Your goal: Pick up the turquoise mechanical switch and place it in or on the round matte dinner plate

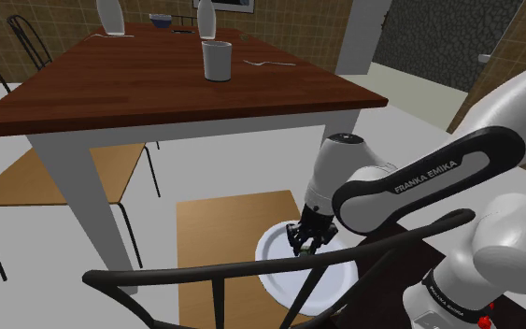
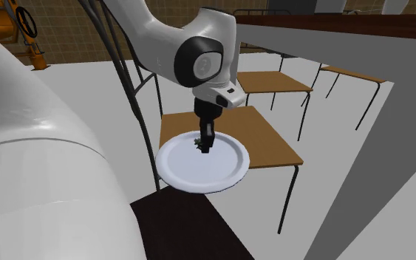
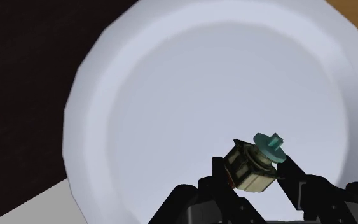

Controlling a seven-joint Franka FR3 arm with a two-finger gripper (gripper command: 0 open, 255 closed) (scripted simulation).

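Note:
A small switch (image 3: 255, 167) with a turquoise stem and a tan and dark body is clasped between my black fingers. My gripper (image 3: 257, 181) is shut on it and hangs just above the round white plate (image 3: 171, 102). In the shoulder view the gripper (image 1: 305, 245) points down over the plate (image 1: 275, 248), which lies on a wooden chair seat (image 1: 223, 224). The second exterior view has the gripper (image 2: 205, 148) over the plate (image 2: 180, 166), with the switch (image 2: 198, 143) as a dark speck at the fingertips.
A dark wooden dining table (image 1: 158, 75) with a white cup (image 1: 217, 60) stands behind. A black chair back (image 1: 214, 280) curves in front of the plate. More wooden chairs (image 2: 273, 81) stand nearby. My white arm (image 1: 410, 187) reaches in from the shoulder view's right.

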